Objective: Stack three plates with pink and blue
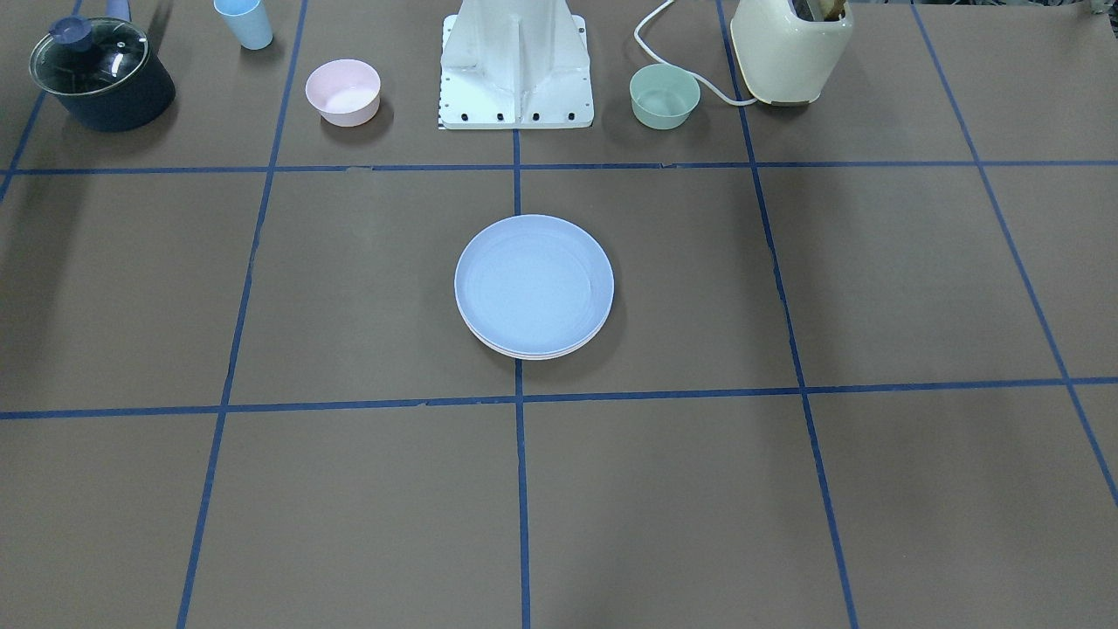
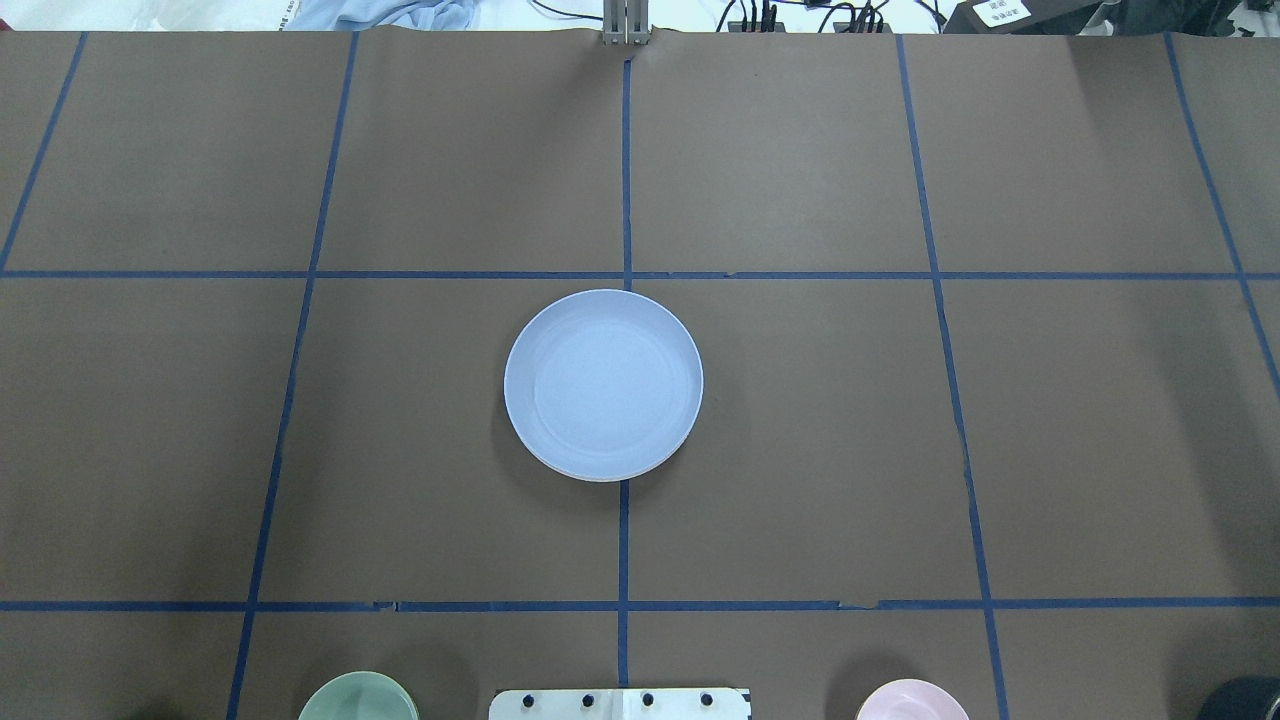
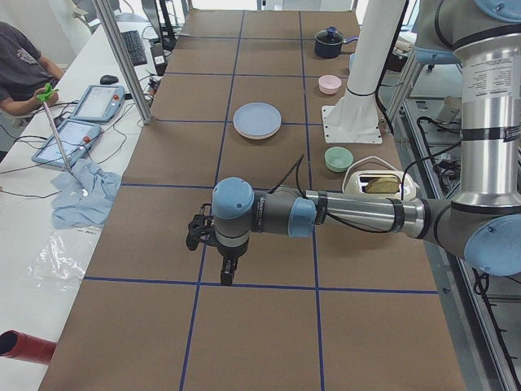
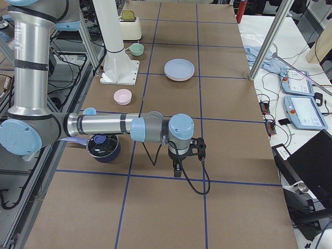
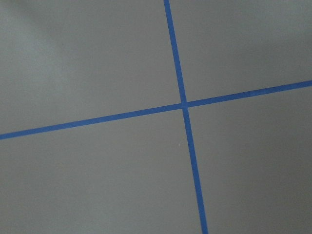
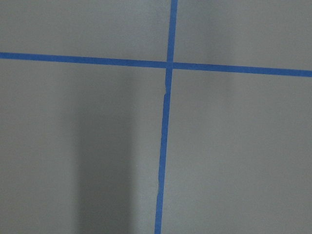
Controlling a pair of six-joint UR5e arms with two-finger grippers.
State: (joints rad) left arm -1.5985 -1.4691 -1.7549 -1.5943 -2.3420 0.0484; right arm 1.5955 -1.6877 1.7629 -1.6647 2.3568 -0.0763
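The light blue plate [image 1: 533, 284] lies on top of a stack at the table's centre, on the middle tape line; it also shows in the overhead view [image 2: 603, 383] and in both side views [image 3: 257, 119] [image 4: 179, 68]. Under it only thin pale rims [image 1: 534, 355] of lower plates show; I cannot tell their colours for sure. My left gripper [image 3: 229, 273] hangs over a tape crossing far from the stack, at the table's left end. My right gripper [image 4: 177, 168] hangs likewise at the right end. Both show only in the side views, so I cannot tell whether they are open or shut. The wrist views show only bare table and tape.
Along the robot's side stand a small pink bowl [image 1: 342, 91], a mint-green bowl [image 1: 665, 96], a light blue cup [image 1: 244, 22], a dark lidded pot [image 1: 100, 74], a cream toaster [image 1: 790, 48] and the white robot base [image 1: 515, 74]. An operator [image 3: 20, 73] sits beside the table.
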